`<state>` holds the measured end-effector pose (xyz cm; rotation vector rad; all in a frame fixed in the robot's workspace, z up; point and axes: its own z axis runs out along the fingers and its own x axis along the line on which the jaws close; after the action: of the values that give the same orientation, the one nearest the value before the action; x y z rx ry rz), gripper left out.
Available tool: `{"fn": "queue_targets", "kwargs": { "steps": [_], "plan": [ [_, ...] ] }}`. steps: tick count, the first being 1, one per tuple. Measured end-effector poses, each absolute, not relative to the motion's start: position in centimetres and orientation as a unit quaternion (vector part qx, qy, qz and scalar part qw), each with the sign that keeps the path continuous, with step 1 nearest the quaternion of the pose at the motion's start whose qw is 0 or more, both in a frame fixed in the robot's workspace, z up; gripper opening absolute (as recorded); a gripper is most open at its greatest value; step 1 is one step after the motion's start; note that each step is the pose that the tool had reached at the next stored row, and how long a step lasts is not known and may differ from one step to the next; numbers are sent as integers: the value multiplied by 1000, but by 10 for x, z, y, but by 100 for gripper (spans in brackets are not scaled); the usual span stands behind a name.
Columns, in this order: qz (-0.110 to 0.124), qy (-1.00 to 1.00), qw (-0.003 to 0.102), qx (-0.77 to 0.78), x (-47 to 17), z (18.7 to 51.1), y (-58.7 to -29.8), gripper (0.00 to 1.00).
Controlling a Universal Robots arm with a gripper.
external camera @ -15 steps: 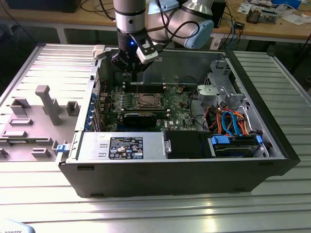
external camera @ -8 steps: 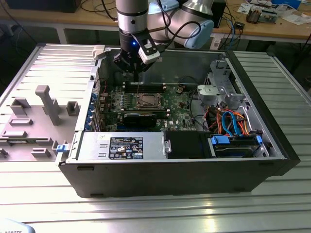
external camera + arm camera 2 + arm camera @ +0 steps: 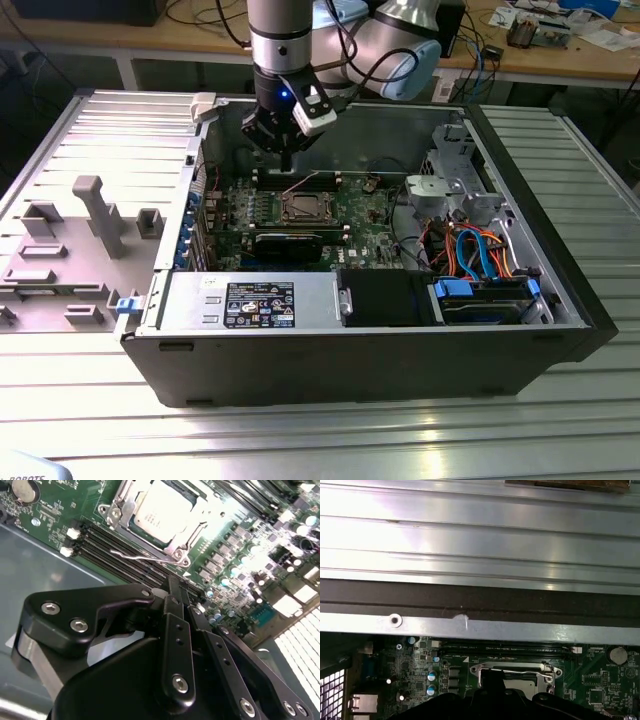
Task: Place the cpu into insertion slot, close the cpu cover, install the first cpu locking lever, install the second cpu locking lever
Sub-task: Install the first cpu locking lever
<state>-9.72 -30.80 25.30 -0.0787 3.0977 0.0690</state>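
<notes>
Open computer case (image 3: 560, 290) holds the green board (image 3: 365, 215), where the cpu (image 3: 162, 510) sits in the insertion slot (image 3: 303, 208) under the lowered cpu cover (image 3: 172, 545); the gripper (image 3: 182, 597), fingers pressed together and empty, hovers just above.

1. A black label (image 3: 259, 304) with white print and symbols sits on the silver power supply housing (image 3: 200, 300) in the exterior view; its lines are too small to read.
2. The cpu (image 3: 162, 511) top carries faint grey marking in the second wrist view, not legible.
3. White lettering dots the green board (image 3: 50, 515); none can be made out.
</notes>
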Motion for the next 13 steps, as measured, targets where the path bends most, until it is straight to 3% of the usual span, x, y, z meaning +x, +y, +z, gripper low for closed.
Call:
{"fn": "queue_targets", "kwargs": {
  "steps": [13],
  "plan": [
    [22,999,21,-22,-90,249,-307,11]
  ]
}}
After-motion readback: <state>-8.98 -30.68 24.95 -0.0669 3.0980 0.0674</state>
